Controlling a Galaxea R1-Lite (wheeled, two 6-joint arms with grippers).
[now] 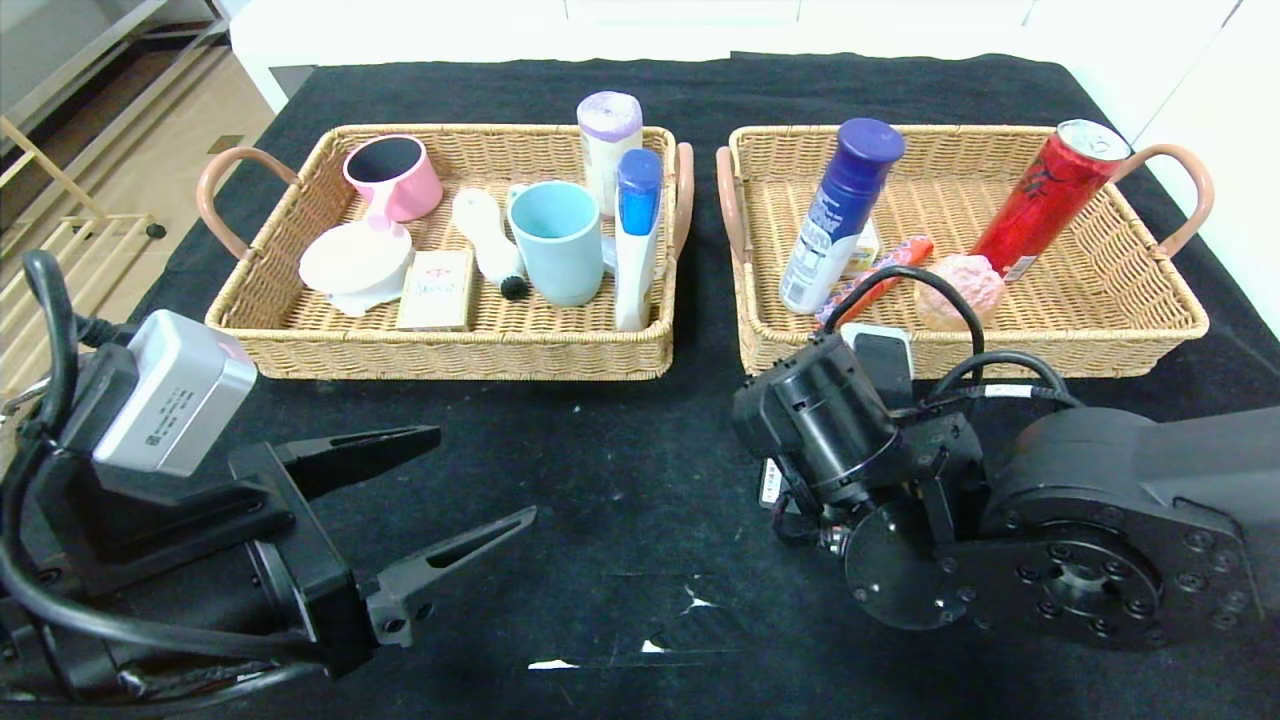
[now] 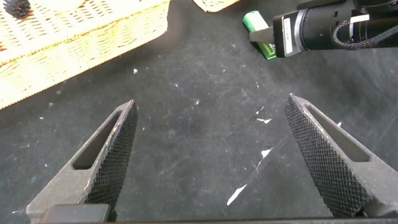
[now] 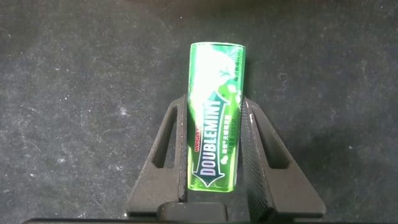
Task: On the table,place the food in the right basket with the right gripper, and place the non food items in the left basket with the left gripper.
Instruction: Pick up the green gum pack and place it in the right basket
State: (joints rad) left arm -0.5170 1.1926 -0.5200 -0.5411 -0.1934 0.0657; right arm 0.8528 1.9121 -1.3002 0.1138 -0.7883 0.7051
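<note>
I have the right gripper (image 3: 214,165) closed on the green gum pack (image 3: 216,118), low over the table (image 1: 620,480) just before the right basket (image 1: 1150,330)'s near edge. The pack's long axis runs along the fingers, pointing outward. Next I'd lift and carry it over that rim. The left gripper (image 1: 430,490) waits wide open, empty, near the table's front-left.

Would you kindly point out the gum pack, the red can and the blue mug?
gum pack (image 3: 216,118), right wrist view, middle of the label.
red can (image 1: 1045,195), head view, mid-body.
blue mug (image 1: 558,245), head view, outer wall.
</note>
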